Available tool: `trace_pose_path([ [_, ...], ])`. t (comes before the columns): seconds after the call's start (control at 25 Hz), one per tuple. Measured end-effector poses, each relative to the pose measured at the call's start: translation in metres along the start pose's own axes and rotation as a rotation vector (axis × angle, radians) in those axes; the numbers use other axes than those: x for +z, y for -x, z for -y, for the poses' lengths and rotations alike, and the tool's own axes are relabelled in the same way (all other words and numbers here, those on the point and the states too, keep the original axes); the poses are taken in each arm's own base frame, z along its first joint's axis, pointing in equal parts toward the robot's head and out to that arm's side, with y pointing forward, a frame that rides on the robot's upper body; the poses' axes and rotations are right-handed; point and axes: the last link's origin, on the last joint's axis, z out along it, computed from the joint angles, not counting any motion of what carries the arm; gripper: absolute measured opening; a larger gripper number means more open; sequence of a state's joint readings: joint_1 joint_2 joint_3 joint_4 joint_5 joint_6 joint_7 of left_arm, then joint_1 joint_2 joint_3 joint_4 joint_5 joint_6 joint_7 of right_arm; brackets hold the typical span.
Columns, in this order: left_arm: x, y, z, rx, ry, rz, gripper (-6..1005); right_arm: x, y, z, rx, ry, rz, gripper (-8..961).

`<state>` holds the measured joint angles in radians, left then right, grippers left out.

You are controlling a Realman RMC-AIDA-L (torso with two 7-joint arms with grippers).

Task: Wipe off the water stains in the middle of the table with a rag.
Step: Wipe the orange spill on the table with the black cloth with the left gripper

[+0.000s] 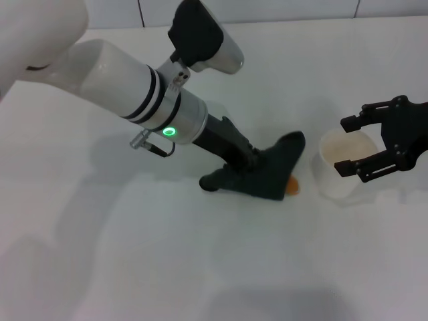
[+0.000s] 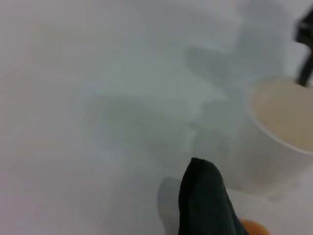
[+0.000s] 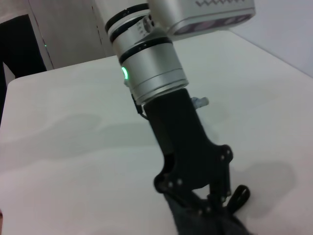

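The dark green-black rag lies pressed on the white table, bunched under my left gripper, which is shut on it. A small orange blotch of the water stains peeks out at the rag's right edge, and the rest is hidden under the cloth. The left wrist view shows the rag's tip and a sliver of the stain. In the right wrist view the left gripper clamps the rag. My right gripper is open, its fingertips on either side of the cup's rim.
A translucent white plastic cup stands upright just right of the rag and stain, also seen close in the left wrist view. The left forearm slants over the table's left half. A tiled wall runs along the far edge.
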<state>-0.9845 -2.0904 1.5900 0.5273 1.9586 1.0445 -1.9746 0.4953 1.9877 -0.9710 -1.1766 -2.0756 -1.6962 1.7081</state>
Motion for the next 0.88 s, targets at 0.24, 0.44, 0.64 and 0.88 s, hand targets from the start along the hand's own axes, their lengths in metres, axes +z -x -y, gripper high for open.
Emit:
trace_pose_path([
  [0.24, -0.002, 0.000, 0.020, -0.074, -0.132, -0.009, 75, 0.000, 0.000, 0.000, -0.001, 0.001, 0.000, 872],
  [0.44, -0.001, 0.003, 0.027, -0.094, -0.186, 0.003, 75, 0.002, 0.000, -0.001, 0.002, 0.008, 0.003, 872],
  [0.64, 0.011, 0.000, 0.010, -0.038, -0.134, 0.040, 76, 0.003, 0.000, -0.001, 0.000, 0.008, 0.003, 872],
  [0.88, 0.022, -0.005, -0.016, 0.039, -0.020, 0.112, 74, 0.003, -0.001, -0.001, 0.001, 0.009, 0.002, 872],
])
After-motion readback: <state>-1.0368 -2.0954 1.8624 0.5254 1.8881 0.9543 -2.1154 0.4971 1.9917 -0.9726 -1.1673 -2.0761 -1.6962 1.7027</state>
